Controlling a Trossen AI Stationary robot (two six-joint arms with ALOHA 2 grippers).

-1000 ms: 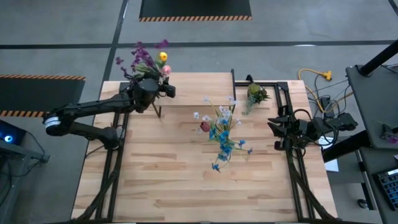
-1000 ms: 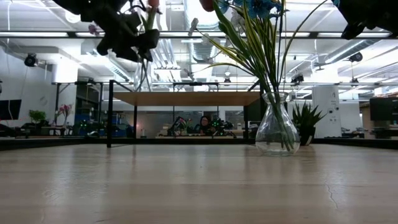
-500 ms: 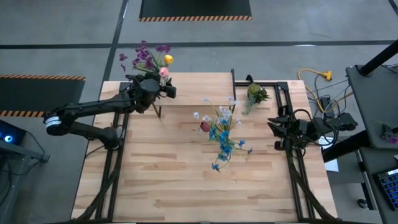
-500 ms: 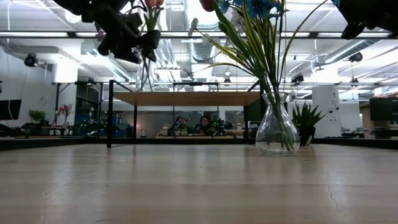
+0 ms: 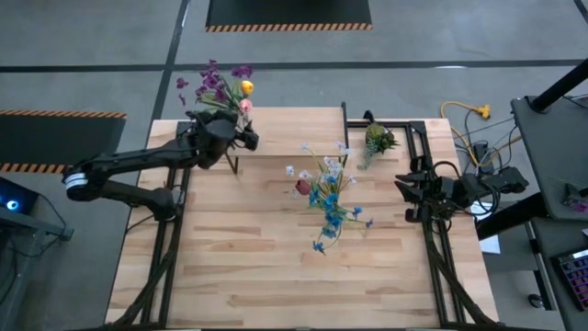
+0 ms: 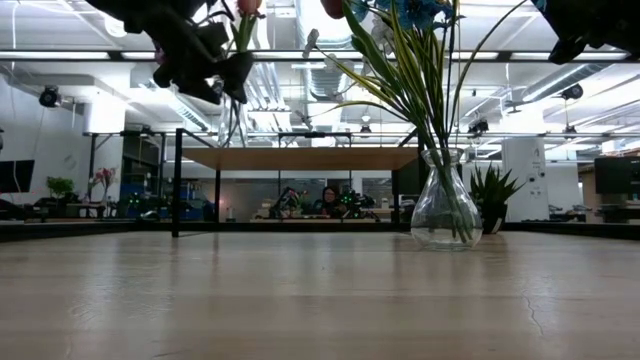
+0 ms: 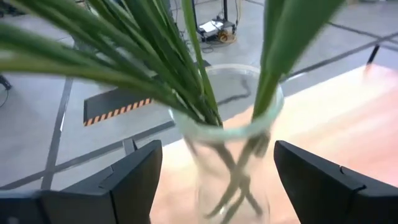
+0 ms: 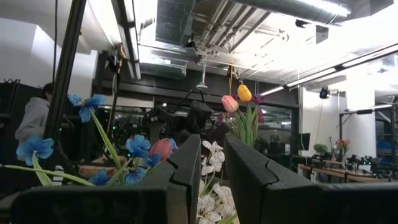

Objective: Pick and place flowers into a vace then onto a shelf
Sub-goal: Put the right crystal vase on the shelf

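On shelf (image 5: 285,138): flowers (image 5: 219,85) (seemingly vased), no legible writing.

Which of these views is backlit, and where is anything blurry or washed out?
Low view: backlit by ceiling strip lights, so the left end effector shows as a silhouette, and the near tabletop is soft. Left wrist view: the stems and the glass vase are close and blurred. Right wrist view: bright ceiling glare, with its own dark fingers out of focus.
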